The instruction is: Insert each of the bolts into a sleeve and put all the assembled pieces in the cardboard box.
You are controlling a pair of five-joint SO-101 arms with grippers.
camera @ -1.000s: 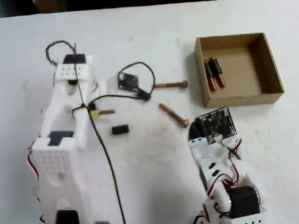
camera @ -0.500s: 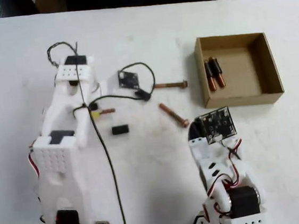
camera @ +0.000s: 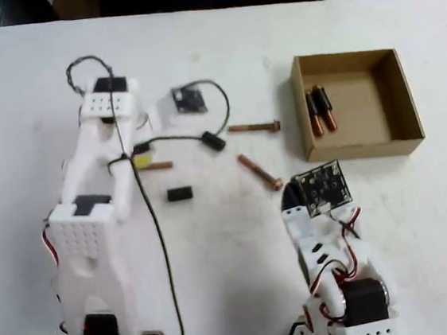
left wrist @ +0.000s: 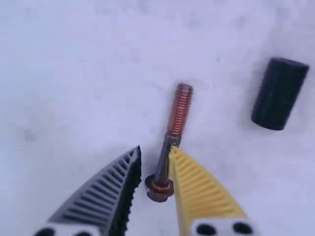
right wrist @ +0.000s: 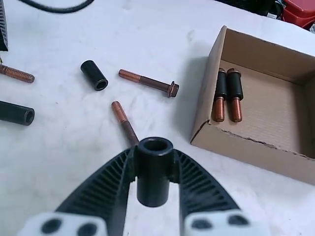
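My left gripper is open low over the table, its grey and yellow fingers straddling the head end of a copper bolt that lies flat; in the high view this bolt is beside the left arm. A loose black sleeve lies close by. My right gripper is shut on another black sleeve, held with its bore toward the camera. Two more bolts and a sleeve lie mid-table. The cardboard box holds two assembled pieces.
A black cable runs along the left arm and loops over the table to a small circuit board. The right arm carries a board just in front of the box's near wall. Bare white table surrounds the parts.
The left arm's wrist and the small circuit board shifted slightly toward the far side, and the cable loop changed shape. The bolts, sleeves and right arm stayed put.
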